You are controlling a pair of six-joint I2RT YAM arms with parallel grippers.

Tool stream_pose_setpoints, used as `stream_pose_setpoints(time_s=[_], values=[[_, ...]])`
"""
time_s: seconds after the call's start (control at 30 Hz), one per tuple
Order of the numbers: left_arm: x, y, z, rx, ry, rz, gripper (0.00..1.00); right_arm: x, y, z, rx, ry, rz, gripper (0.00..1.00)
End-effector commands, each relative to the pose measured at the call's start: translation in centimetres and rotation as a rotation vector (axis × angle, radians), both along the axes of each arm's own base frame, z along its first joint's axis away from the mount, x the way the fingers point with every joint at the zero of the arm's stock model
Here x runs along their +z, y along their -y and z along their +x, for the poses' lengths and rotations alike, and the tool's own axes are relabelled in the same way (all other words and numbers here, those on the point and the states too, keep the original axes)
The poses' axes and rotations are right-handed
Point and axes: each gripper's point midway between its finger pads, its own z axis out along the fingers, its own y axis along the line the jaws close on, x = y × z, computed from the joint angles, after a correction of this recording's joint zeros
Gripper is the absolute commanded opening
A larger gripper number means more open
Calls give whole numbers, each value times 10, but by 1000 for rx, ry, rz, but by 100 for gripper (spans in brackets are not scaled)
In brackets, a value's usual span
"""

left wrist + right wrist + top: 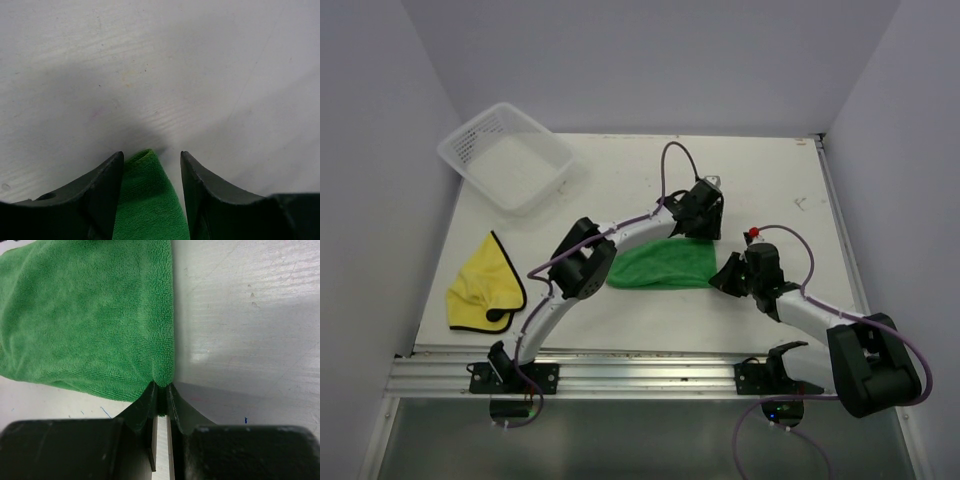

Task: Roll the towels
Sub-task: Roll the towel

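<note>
Right wrist view: your right pincer [161, 389] is clenched on the edge of the green towel [90, 315]. Your left pincer [151, 156] stands open around one corner. The towel lies mid-worktop [620, 180]; the yellow towel [478, 285] lies far left.

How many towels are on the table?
2. The green towel lies in the middle of the table; the yellow towel lies crumpled near its left edge, in front of the white basket. No others show.

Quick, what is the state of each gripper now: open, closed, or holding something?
Left gripper: open, fingers either side of a corner of the soft green terry towel.
Right gripper: closed, pinching the same towel's edge.
</note>
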Motion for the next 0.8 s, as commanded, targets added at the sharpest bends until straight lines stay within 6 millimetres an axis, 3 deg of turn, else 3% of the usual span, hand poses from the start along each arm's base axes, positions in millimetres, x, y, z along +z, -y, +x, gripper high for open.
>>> stream_pose_setpoints(time_s=[0.0,0.1,0.27,0.33,0.53,0.6,0.67,0.7,0.77], values=[[-4,-15,4,9,78,155,53,-3,4,-1,-11,5,-22,0],[-3,-27,7,16,108,216,52,-3,4,-1,-11,7,-21,0],[4,-24,11,20,132,200,51,-4,3,-1,-2,-2,-21,0],[20,-19,16,31,164,168,60,-4,3,-1,0,-1,-19,0],[67,-17,33,60,261,143,69,-4,2,-1,4,-2,-16,0],[78,-14,30,62,259,112,69,-4,2,-1,5,-5,-16,0],[72,-16,24,65,230,100,69,-5,2,-2,6,-7,-15,0],[82,-14,22,64,237,67,68,-5,2,-2,7,-6,-16,0],[71,-18,12,66,212,66,68,-4,1,-2,6,-3,-16,0]])
